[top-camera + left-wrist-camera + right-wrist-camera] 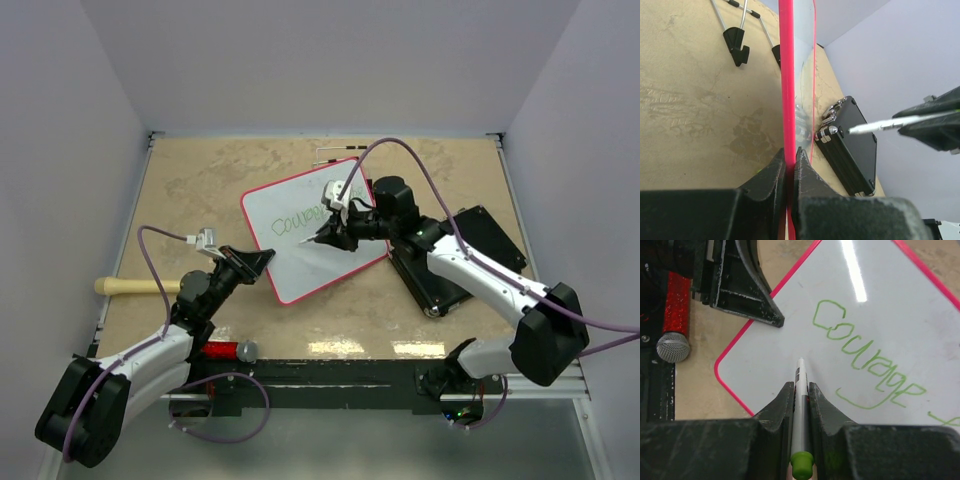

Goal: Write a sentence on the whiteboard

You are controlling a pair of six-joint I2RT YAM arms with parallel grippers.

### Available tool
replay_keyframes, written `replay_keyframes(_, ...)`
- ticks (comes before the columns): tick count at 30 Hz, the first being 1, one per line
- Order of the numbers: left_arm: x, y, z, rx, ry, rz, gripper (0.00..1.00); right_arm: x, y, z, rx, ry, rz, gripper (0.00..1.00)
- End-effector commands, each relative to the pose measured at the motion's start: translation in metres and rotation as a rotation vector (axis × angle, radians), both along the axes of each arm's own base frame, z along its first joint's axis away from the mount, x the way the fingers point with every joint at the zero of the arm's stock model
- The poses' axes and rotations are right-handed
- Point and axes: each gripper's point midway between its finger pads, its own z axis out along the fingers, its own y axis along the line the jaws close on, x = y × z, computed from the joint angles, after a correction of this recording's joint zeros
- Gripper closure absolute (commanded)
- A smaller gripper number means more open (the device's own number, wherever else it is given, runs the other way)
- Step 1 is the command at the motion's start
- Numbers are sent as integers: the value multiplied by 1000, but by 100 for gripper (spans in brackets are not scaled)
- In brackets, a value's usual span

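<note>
The whiteboard [300, 215], white with a red rim, is held up at an angle above mid-table with green writing "Courage" [865, 352] and a further stroke below it. My left gripper [262, 258] is shut on the board's near-left rim [786, 100], seen edge-on in the left wrist view. My right gripper [330, 232] is shut on a grey marker [800, 382] with a green end cap. Its tip points at a blank part of the board [765, 365] below the word. I cannot tell if the tip touches. The marker also shows in the left wrist view [880, 126].
A black case [455, 260] lies right of the board under my right arm, also seen in the left wrist view [852, 150]. A red microphone [225, 350] lies at the near edge. A cream handle [125, 287] lies at the left. A wire stand [330, 157] sits behind the board.
</note>
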Motion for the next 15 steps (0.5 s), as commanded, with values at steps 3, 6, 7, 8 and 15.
replay_keyframes(3, -8, 3, -19, 45, 7, 0, 100, -8, 19, 1, 32, 23, 14, 100)
replay_keyframes(6, -7, 2, -17, 40, 6, 2, 100, -6, 27, -1, 35, 20, 3, 100)
replay_keyframes(7, -7, 2, -18, 40, 8, 2, 100, -5, 28, -3, 35, 20, -2, 100)
replay_keyframes(8, -7, 2, -18, 40, 8, 2, 100, -4, 28, -3, 35, 21, -15, 100)
replay_keyframes(15, -7, 0, -20, 38, 11, -6, 100, 1, 35, -12, 20, 35, -39, 100)
